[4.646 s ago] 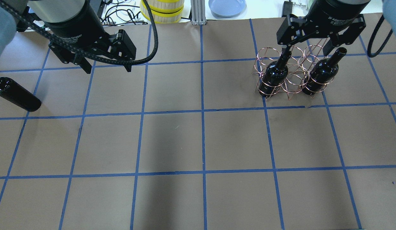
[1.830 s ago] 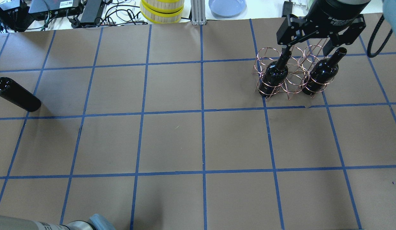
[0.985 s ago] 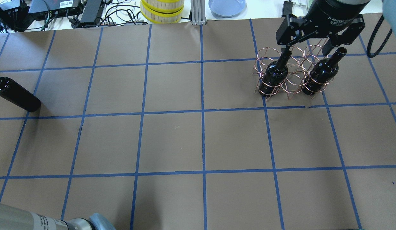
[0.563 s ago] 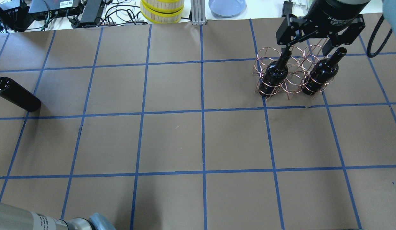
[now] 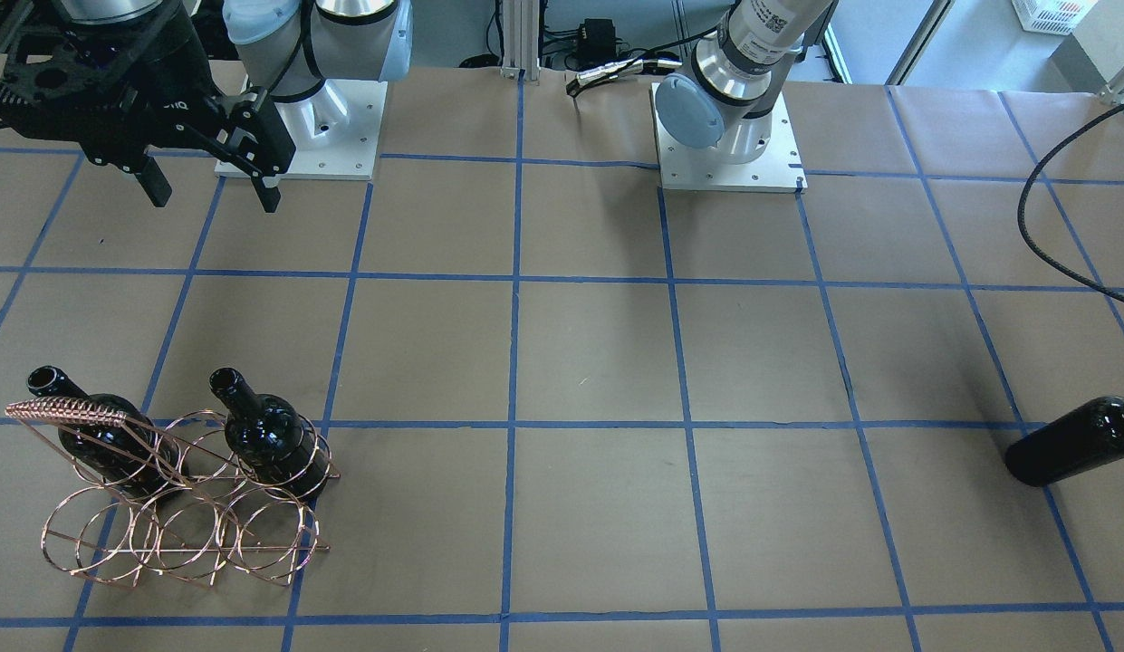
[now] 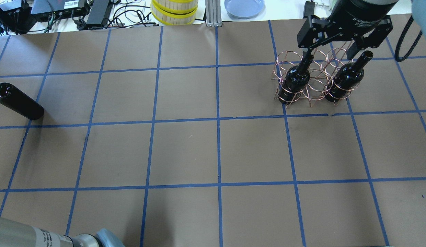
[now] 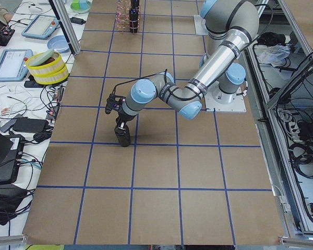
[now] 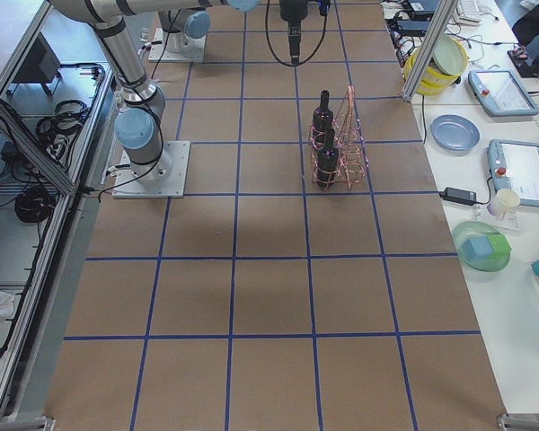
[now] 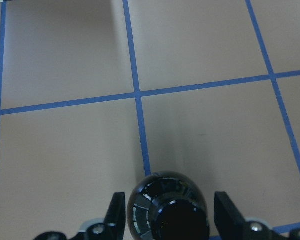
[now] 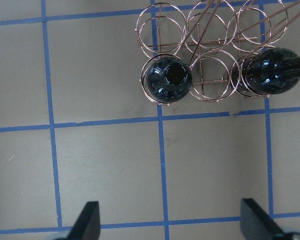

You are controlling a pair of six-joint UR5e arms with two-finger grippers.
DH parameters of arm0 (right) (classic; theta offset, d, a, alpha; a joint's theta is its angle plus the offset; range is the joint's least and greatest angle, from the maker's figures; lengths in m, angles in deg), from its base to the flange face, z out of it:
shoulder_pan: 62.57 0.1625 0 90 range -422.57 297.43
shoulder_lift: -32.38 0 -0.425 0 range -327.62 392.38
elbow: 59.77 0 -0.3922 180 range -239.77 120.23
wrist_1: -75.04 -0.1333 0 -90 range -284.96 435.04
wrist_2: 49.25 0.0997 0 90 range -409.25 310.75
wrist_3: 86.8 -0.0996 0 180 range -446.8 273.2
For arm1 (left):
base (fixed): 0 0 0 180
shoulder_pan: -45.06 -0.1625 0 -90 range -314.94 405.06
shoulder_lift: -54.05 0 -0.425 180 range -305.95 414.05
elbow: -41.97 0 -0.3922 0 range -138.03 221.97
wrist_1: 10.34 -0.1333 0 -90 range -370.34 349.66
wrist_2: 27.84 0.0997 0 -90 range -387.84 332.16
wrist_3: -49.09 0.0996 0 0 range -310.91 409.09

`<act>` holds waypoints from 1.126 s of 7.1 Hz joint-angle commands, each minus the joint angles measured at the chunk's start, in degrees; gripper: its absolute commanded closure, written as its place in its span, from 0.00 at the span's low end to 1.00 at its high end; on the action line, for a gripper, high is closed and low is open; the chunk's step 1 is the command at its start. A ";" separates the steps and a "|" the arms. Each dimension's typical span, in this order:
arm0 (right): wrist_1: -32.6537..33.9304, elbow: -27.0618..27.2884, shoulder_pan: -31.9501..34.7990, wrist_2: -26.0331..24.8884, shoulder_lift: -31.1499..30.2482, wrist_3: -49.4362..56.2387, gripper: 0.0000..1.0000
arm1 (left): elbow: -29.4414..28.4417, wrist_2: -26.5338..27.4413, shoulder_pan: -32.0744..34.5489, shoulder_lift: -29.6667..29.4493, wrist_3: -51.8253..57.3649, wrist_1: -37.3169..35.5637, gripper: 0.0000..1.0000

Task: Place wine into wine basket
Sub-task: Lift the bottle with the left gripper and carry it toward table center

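Observation:
The wine basket, a copper wire rack, stands at the far right of the table. Two black wine bottles stand in its end hoops, and the middle hoop between them holds nothing. My right gripper hangs open and empty above the basket; the basket also shows below it in the right wrist view. A third wine bottle stands on the left part of the table. My left gripper is open, with its fingers on either side of this bottle's top.
Yellow-banded round containers, a blue plate and cables with devices lie beyond the table's back edge. The two arm bases stand on the robot's side. My left forearm crosses the near left corner.
My left arm has left the top left of the overhead view and now comes in from the bottom left, its gripper by the left bottle. Bottles, basket and right gripper have not moved.

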State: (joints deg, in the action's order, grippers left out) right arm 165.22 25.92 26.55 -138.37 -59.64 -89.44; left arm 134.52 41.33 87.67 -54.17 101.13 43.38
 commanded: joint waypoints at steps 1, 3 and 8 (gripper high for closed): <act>0.00 0.00 0.00 0.00 0.00 0.00 0.00 | -0.01 -0.09 0.01 -0.06 -0.01 0.07 0.39; 0.00 0.00 0.09 0.00 0.00 0.00 0.00 | -0.01 0.00 0.01 -0.06 0.08 0.07 0.52; 0.00 0.00 0.00 -0.09 0.00 0.00 0.00 | -0.18 0.09 0.01 0.20 0.43 0.68 0.92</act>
State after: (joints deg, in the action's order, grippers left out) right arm 165.21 25.92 26.55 -138.46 -59.64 -89.43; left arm 134.43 41.34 87.68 -54.13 101.65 43.68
